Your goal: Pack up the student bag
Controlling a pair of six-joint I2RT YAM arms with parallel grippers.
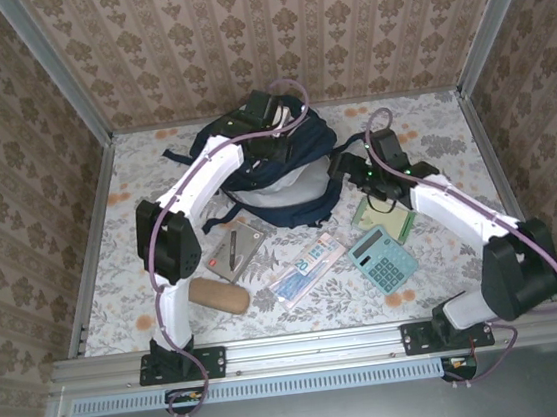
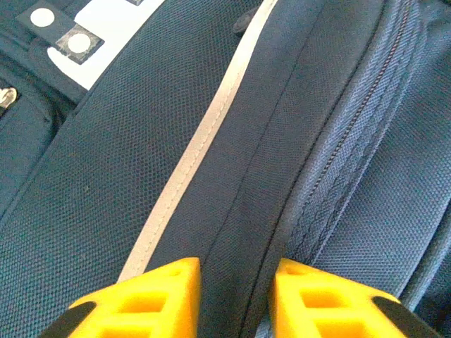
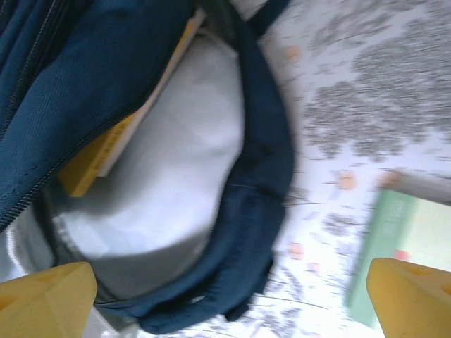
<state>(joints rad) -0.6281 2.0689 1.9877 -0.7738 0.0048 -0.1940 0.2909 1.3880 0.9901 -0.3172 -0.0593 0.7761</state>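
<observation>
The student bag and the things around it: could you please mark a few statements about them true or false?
The student bag lies open with a yellow book inside. True.
The calculator is inside the bag. False: it lies on the table.
The right gripper is shut. False: its jaws stand wide open at the bag's mouth.
The brown pouch lies on the table, outside the bag. True.

Left claw [image 2: 236, 289] narrowly parted, right claw [image 3: 232, 292] spread wide, both angled downward
</observation>
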